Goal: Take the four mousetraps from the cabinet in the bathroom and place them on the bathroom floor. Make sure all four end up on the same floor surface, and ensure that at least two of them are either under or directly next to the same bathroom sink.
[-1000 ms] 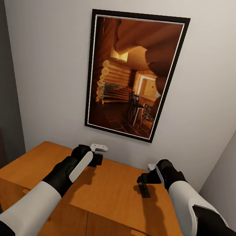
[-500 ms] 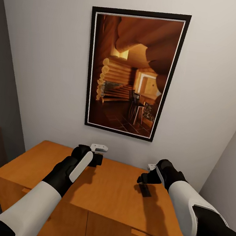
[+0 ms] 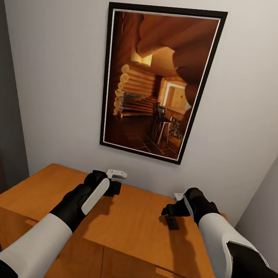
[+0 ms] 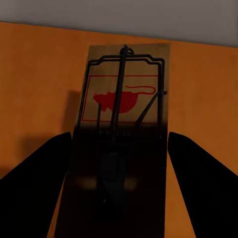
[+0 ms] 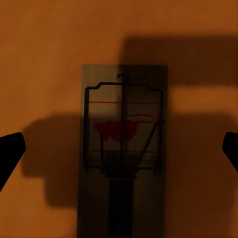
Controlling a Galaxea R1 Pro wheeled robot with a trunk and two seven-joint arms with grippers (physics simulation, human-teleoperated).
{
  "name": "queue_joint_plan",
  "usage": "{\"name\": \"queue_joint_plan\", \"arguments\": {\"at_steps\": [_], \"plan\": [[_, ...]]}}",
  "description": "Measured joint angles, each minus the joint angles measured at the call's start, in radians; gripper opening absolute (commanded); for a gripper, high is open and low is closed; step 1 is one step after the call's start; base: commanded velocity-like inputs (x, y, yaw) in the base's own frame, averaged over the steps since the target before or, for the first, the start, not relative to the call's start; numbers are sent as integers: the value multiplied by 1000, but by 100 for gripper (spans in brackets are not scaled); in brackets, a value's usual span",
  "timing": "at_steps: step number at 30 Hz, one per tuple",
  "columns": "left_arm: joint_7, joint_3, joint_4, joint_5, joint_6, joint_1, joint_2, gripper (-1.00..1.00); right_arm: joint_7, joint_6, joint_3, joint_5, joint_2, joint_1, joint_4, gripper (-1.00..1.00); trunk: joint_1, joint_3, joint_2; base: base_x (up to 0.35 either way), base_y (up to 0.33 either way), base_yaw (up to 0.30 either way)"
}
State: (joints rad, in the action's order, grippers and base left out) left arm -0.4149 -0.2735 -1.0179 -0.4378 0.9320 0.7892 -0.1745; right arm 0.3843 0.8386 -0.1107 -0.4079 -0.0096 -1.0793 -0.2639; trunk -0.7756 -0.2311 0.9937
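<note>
Progress is at the very start, judging from what lies where. The robot stands at the cabinet (image 3: pixel 110 225) with both arms held over its top, under a framed picture (image 3: pixel 155 80) on the wall. No floor tiles and no sink can be seen here, so no trap looks placed yet.

The left gripper (image 3: pixel 115 184) hovers over the far part of the top, left of the middle. Its wrist view shows a mousetrap (image 4: pixel 121 134) held above the wood, close to the wall, between the two dark fingers (image 4: pixel 34 183). The fingers are closed on either side of the board and grip its edges.

The right gripper (image 3: pixel 169 210) hovers over the right part of the top. Its wrist view shows a second trap (image 5: pixel 124 148), this one flat on the wood. The fingertips (image 5: pixel 10 151) are spread wide, well away from the board's edges.

So two traps are found and the left gripper holds one, but only the right gripper is open above its trap. The other two traps cannot be placed from these views. Grasping the others, carrying to the floor and setting two by the sink are all left.
</note>
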Motion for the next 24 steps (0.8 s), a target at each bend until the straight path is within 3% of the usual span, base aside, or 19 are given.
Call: {"name": "queue_joint_plan", "arguments": {"at_steps": [3, 18, 24], "plan": [[0, 0, 0, 0, 0, 0, 0, -100, 0, 0, 0, 0, 0, 0, 0, 100, -12, -9, 21, 0, 0, 0], [0, 0, 0, 0, 0, 0, 0, -100, -1, 1, 2, 3, 0, 0, 1, 100, -12, -10, 21, 0, 0, 0], [0, 0, 0, 0, 0, 0, 0, -100, -1, 1, 3, 3, 0, 0, 2, 100, -35, -28, 63, 0, 0, 0]]}}
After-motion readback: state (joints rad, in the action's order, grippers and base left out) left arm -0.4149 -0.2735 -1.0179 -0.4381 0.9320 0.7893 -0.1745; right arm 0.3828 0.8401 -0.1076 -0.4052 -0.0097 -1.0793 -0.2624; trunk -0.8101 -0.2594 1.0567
